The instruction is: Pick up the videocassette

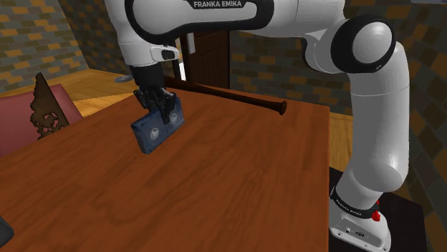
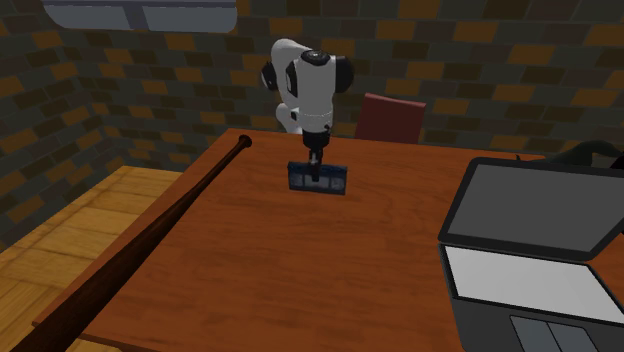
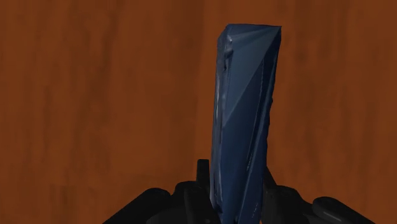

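Note:
A dark blue videocassette (image 1: 157, 127) hangs tilted above the wooden table (image 1: 236, 186), clear of its surface. My black gripper (image 1: 159, 100) is shut on its upper edge. From across the table, the cassette (image 2: 318, 180) shows its flat face below the gripper (image 2: 317, 163). In the wrist view the cassette (image 3: 245, 121) stands edge-on, clasped between the two fingers (image 3: 202, 175), with bare table wood behind it.
A long dark baseball bat (image 1: 229, 97) lies along the table's edge; it is the bat (image 2: 150, 235) on the second exterior view's left. An open laptop (image 2: 530, 250) sits at that view's right. A red chair (image 1: 29, 114) stands beside the table.

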Tool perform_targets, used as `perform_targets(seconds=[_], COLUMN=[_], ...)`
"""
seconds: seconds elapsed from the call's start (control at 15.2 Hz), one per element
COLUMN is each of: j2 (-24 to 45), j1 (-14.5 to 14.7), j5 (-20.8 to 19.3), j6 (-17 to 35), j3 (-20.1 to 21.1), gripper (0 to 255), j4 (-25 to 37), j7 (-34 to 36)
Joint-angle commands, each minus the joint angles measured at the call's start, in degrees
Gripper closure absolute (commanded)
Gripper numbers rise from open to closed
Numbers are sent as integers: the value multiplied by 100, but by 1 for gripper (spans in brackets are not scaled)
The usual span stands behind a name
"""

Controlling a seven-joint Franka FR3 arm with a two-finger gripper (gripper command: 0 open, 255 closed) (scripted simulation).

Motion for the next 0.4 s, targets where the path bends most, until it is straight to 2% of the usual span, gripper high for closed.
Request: perform_targets(seconds=[0.0,0.2,0.33], j2=[54,157,162], j1=[74,199,207], j5=[-35,-103,-107], j6=[-183,-477,-492], j3=[-3,-14,-15], gripper=[255,255,255], j4=[232,624,645], j7=[14,24,24])
